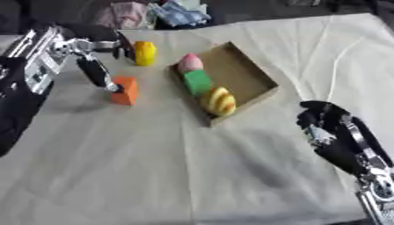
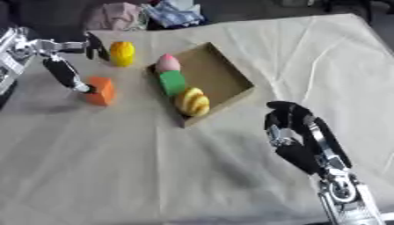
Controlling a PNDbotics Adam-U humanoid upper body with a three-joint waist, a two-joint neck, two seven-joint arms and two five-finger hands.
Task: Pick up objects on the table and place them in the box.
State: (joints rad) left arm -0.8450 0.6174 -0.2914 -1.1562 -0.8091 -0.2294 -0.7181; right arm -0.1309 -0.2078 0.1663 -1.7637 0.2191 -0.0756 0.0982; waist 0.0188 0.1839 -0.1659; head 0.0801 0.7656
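We see both views evenly and softly lit, with no glare on the pale cloth (image 1: 192, 167) covering the desk. Shadows are faint: a dim patch lies beside the orange block (image 1: 125, 91) and along the box (image 1: 258, 81) wall. Everything looks slightly blurred, edges smeared, and the far background falls dark and indistinct.

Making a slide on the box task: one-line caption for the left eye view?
Left hand reaches for the orange block; three items already lie in the box.
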